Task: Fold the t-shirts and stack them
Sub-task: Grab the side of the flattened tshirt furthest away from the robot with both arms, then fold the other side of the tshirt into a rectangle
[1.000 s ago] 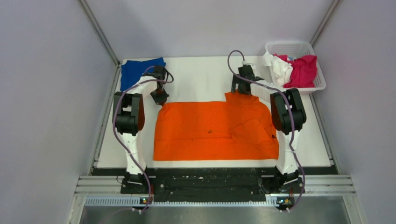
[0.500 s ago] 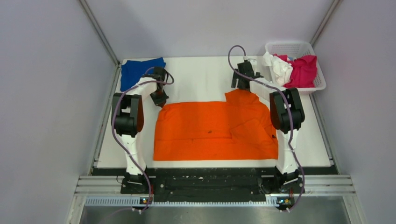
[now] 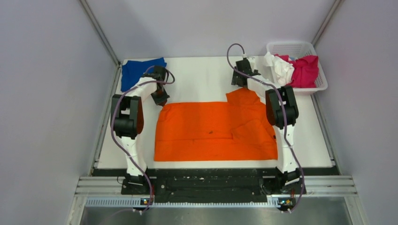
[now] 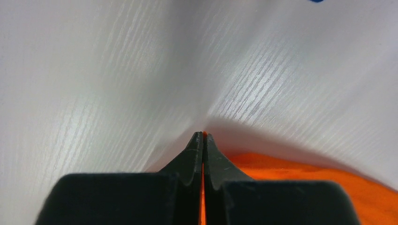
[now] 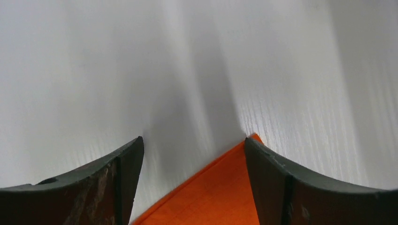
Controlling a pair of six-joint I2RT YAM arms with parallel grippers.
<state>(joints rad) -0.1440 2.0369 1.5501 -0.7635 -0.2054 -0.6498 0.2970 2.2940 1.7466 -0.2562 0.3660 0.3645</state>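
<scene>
The bright orange t-shirt [image 3: 216, 131] lies spread flat across the middle of the white table. My left gripper [image 3: 161, 98] is at its far left corner, jaws shut on a thin edge of orange cloth [image 4: 305, 178], seen as a sliver at the gripper tip [image 4: 203, 136]. My right gripper [image 3: 240, 78] is open over the shirt's far right corner. That corner [image 5: 220, 187] lies flat on the table between the spread fingers [image 5: 193, 143], close to the right finger. A royal blue t-shirt [image 3: 138, 72] lies folded at the far left.
A white lattice basket [image 3: 287, 46] stands at the far right corner, holding a magenta shirt [image 3: 306, 70] and a white shirt [image 3: 280, 68]. Grey walls close in both sides. The table's bare surface [image 3: 202, 77] runs between the two grippers.
My right gripper has moved a little toward the far edge, and more of the shirt's far right corner now shows. The left gripper has barely moved.
</scene>
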